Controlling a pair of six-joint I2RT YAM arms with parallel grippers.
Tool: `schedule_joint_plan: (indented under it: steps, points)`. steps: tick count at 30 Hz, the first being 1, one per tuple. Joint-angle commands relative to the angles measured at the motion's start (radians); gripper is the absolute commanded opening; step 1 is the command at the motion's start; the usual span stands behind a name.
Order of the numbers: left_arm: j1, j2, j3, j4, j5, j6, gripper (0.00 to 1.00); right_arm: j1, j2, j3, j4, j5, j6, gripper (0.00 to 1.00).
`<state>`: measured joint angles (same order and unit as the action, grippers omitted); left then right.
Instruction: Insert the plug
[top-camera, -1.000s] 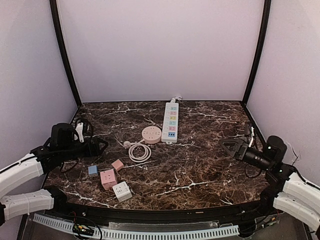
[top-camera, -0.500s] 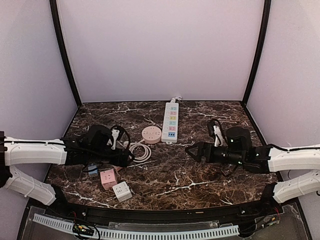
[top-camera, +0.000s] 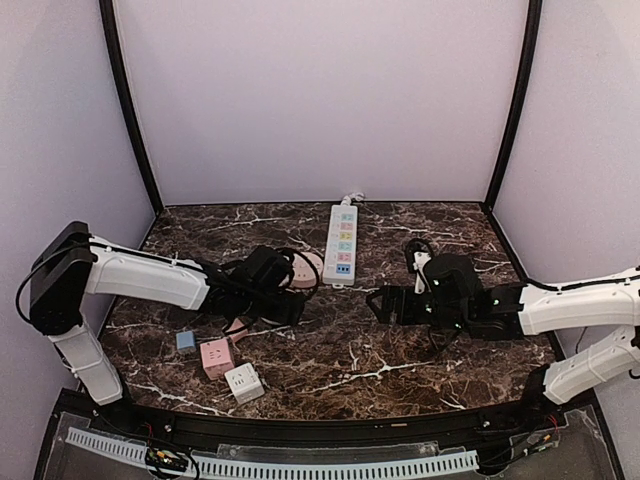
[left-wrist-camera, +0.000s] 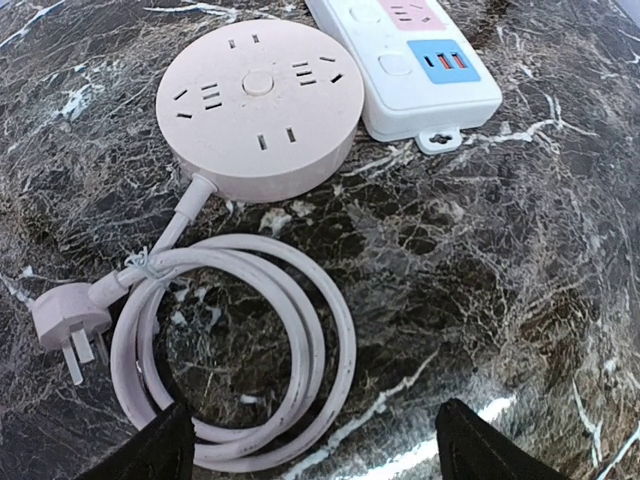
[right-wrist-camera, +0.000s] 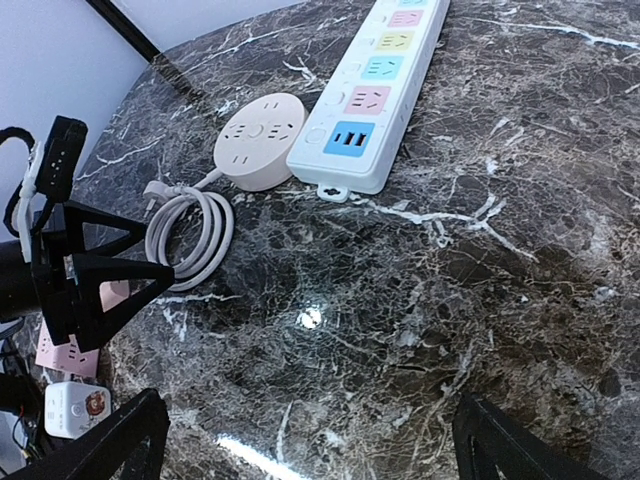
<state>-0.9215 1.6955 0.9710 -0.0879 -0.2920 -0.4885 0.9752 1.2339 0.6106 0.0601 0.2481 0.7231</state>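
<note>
**Both jaws released, plug lying loose on the marble**

My left gripper (left-wrist-camera: 315, 452) stands spread wide with nothing between its fingers, above the near edge of the coiled cable (left-wrist-camera: 300, 340). The pink plug (left-wrist-camera: 68, 318) lies flat on the marble table (top-camera: 400, 350) at the end of that cable. It sits just beside the coil's left side, prongs bare and in no socket. The cable runs up to the round pink socket (left-wrist-camera: 258, 105), which sits close beside the end of the white power strip (left-wrist-camera: 420, 70).

My right gripper (right-wrist-camera: 310, 440) is also released and empty. It faces my left gripper across the table, well apart from the plug. Near my left arm's base sit a blue cube (top-camera: 186, 340), a pink cube (top-camera: 216, 357) and a white cube (top-camera: 243, 382).
</note>
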Motion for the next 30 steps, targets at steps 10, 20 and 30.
schedule_joint_plan:
  steps: [10, 20, 30]
  points:
    - [-0.015, 0.177, 0.149, -0.063, -0.111, -0.033, 0.76, 0.01, 0.019, 0.1, -0.056, 0.079, -0.074, 0.99]
    - [-0.014, 0.228, 0.181, -0.069, -0.137, -0.02, 0.7, 0.01, 0.037, 0.153, -0.117, 0.138, -0.135, 0.99]
    - [-0.015, 0.262, 0.208, -0.073, -0.148, -0.001, 0.63, 0.01, 0.018, 0.202, -0.138, 0.188, -0.199, 0.99]
